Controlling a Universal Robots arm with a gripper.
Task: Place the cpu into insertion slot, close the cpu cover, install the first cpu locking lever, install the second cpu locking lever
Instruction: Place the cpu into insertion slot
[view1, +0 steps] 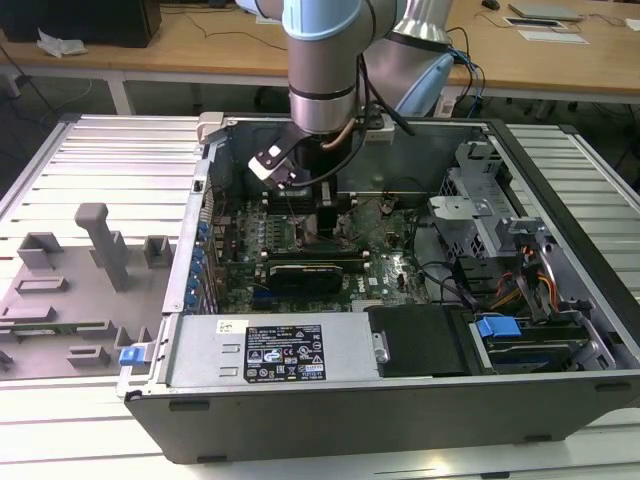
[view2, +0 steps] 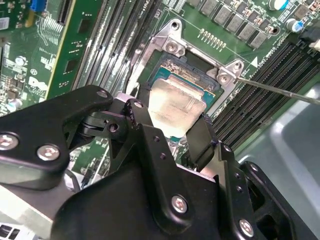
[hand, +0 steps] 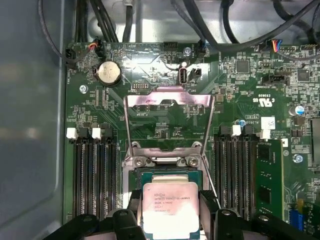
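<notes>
My gripper (view1: 320, 215) reaches down into the open computer case, over the motherboard. The cpu (hand: 170, 207), a flat silver-grey square, sits between its two black fingers (hand: 134, 207), which press on opposite edges. It lies level in or just above the insertion slot (hand: 165, 161); whether it is seated I cannot tell. In the second wrist view the cpu (view2: 175, 105) covers the slot's (view2: 197, 75) dark centre, with the gripper (view2: 172, 120) shut on it. The cpu cover (hand: 169, 100), a thin metal frame, stands swung up behind the slot. A thin locking lever rod (view2: 280, 90) sticks out from one slot corner.
Rows of black memory slots (hand: 95, 175) flank the socket, and a green memory card (hand: 270, 175) stands in one. A coin battery (hand: 108, 73) and cables (hand: 105, 20) lie beyond the cover. Grey fixtures (view1: 100, 240) stand at the exterior view's left, a drive cage (view1: 490, 215) at its right.
</notes>
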